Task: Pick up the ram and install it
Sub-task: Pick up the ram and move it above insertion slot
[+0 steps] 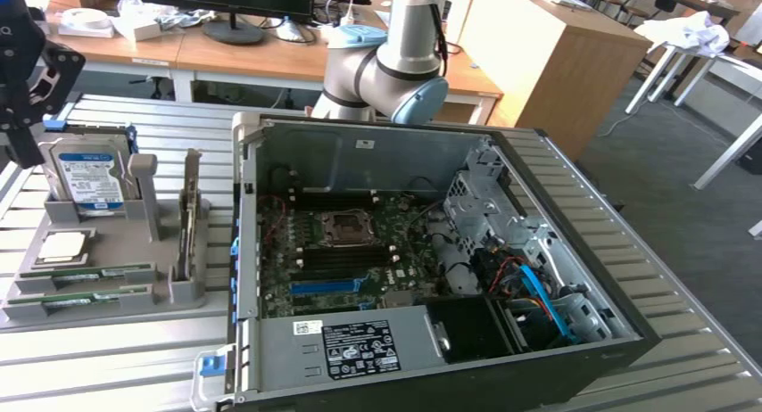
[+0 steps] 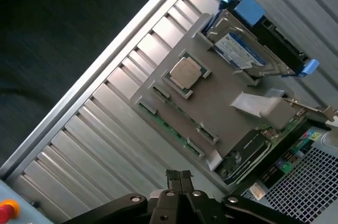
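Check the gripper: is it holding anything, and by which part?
Nothing is held. The black gripper is shut on itself, fingers together. Both long, narrow green ram sticks lie in slots of the grey plastic holder tray.

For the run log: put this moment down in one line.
pincer: shut, empty, above tray | ram: lying in tray slot, not picked | computer case: open

Ram (image 1: 95, 272): seated in grey holder (image 1: 113, 238), not lifted.
Long, thin green stick standing on its edge in a slot, level, just beside a second matching stick (image 1: 84, 297); holder sits at the exterior view's left of the open computer case (image 1: 357, 153).
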Tool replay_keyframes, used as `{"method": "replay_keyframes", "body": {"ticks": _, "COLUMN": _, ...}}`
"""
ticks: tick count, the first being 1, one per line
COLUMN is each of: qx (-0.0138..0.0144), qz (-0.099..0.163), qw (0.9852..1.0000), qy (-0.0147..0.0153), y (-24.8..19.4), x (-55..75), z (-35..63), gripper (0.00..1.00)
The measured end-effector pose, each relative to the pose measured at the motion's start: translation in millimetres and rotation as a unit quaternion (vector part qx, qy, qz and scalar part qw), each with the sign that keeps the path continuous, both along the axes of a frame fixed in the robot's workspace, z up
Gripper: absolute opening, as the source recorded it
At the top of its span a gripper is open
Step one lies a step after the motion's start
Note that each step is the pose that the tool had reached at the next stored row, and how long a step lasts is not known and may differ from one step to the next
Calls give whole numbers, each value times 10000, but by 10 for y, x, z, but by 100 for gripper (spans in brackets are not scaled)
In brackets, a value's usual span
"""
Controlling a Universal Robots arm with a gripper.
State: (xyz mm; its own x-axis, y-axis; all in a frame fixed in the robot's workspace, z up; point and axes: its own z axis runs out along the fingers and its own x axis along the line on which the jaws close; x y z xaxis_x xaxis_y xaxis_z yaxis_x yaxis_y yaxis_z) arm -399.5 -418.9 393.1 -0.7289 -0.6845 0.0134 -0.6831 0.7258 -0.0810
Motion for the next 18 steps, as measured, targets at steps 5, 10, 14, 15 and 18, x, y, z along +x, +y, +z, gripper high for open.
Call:
{"method": "replay_keyframes", "body": {"ticks": 5, "qx": -35, "qz": 355, "qw": 9994, "qy": 0, "y": 0, "x": 0, "z": 1, "gripper": 10}}
{"method": "replay_keyframes", "body": {"ticks": 10, "qx": -69, "qz": 716, "qw": 9974, "qy": 1, "y": 0, "x": 0, "z": 1, "gripper": 10}}
{"method": "replay_keyframes", "body": {"ticks": 14, "qx": -98, "qz": 1015, "qw": 9948, "qy": 0, "y": 0, "x": 0, "z": 0, "gripper": 10}}
{"method": "replay_keyframes", "body": {"ticks": 15, "qx": -105, "qz": 1094, "qw": 9939, "qy": 0, "y": 0, "x": 0, "z": 0, "gripper": 10}}
{"method": "replay_keyframes", "body": {"ticks": 18, "qx": -126, "qz": 1346, "qw": 9908, "qy": 0, "y": 0, "x": 0, "z": 0, "gripper": 10}}
